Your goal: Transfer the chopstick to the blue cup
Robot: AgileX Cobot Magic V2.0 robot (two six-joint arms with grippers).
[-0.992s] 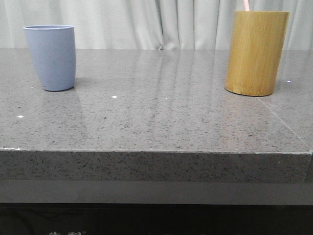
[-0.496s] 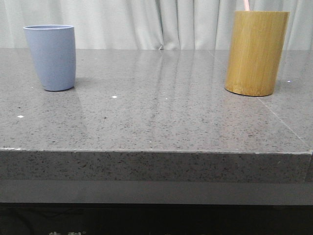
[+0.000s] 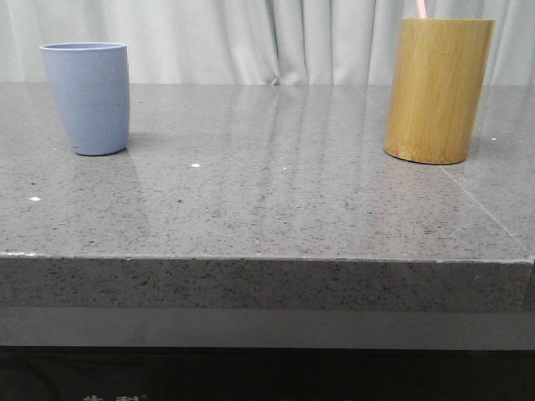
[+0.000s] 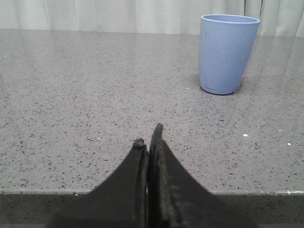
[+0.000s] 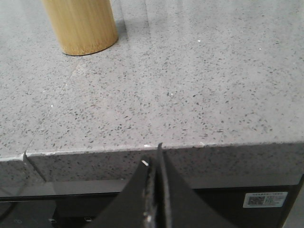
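Note:
The blue cup (image 3: 88, 98) stands upright at the table's back left; the left wrist view has the blue cup (image 4: 228, 53) well beyond the fingers. A short pale pink tip of the chopstick (image 3: 421, 8) pokes out of the yellow-brown bamboo cylinder (image 3: 437, 89) at the back right; the rest of it is hidden inside. My left gripper (image 4: 148, 137) is shut and empty, low over the front part of the table. My right gripper (image 5: 154, 156) is shut and empty, just off the table's front edge, with the bamboo cylinder (image 5: 80, 24) far ahead.
The grey speckled stone table (image 3: 267, 200) has a thick front edge (image 3: 267, 284). A seam in the stone (image 3: 489, 209) runs forward from the bamboo cylinder. Pale curtains (image 3: 251, 38) hang behind the table.

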